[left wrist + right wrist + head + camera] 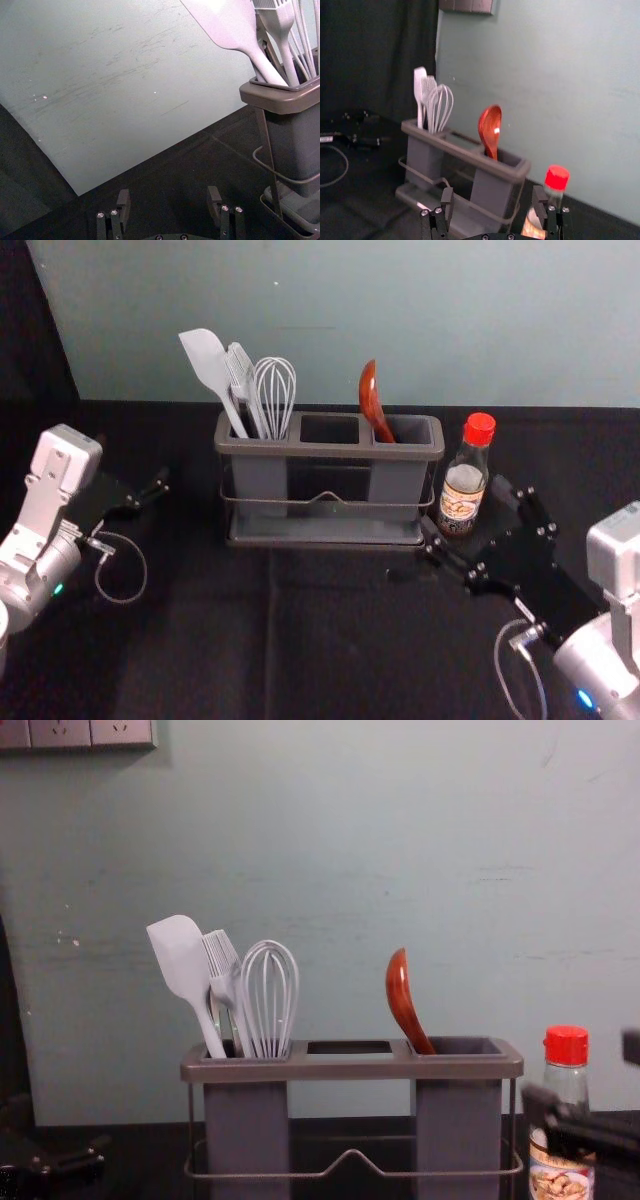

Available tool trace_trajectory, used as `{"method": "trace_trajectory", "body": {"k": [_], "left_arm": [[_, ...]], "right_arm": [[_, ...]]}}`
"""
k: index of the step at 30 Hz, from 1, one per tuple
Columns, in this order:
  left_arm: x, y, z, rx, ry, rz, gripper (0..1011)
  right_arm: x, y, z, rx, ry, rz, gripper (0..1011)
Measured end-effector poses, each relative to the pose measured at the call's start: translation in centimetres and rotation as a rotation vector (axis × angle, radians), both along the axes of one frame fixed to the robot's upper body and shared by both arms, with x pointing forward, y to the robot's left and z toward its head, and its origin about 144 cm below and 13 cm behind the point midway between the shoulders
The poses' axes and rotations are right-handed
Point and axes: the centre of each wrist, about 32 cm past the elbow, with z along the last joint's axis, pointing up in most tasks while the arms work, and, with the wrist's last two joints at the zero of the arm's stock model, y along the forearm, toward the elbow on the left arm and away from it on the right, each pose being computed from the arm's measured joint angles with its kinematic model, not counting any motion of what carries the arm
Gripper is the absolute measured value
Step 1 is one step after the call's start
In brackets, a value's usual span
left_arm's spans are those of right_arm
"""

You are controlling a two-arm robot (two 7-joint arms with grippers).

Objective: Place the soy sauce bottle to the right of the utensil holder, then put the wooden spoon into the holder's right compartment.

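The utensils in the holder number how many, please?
At least 4: spatula, brush and whisk in the left compartment, spoon in the right; behind the brush, another seems partly hidden.

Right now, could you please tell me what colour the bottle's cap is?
Red, clearest in the head view.

Red bottle cap (pixel 479 429), reddish-brown spoon (pixel 371 402), white whisk (pixel 275 398)

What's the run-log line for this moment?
soy sauce bottle: upright, right of holder | wooden spoon: in right compartment | right gripper: open, near bottle | left gripper: open, left of holder | status: both goals look met
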Motion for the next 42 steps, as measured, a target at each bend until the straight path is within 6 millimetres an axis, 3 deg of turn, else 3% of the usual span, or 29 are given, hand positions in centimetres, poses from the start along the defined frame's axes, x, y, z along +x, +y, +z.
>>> {"method": "trace_trajectory", "body": {"k": [11,24,29,37,42], "left_arm": [[0.0,0.0,0.0,0.0,0.0,0.0,1005],[0.0,0.0,0.0,0.0,0.0,0.0,1005],[0.0,0.0,0.0,0.0,0.0,0.0,1005],[0.0,0.0,0.0,0.0,0.0,0.0,1005],[0.0,0.0,0.0,0.0,0.0,0.0,1005]], "right_arm": [[-1.5,-0.8,-2.7,0.027,0.082,-0.017,1003],[-1.5,-0.9,-2.7,0.03,0.079,-0.014,1003],[-1.7,-1.8,-2.6,0.033,0.051,-0.038,1003],[0.3,-4.2,-4.2,0.0,0.076,-0.136,1003],[2.7,-5.6,-5.0,-0.028,0.085,-0.189,1003]]}}
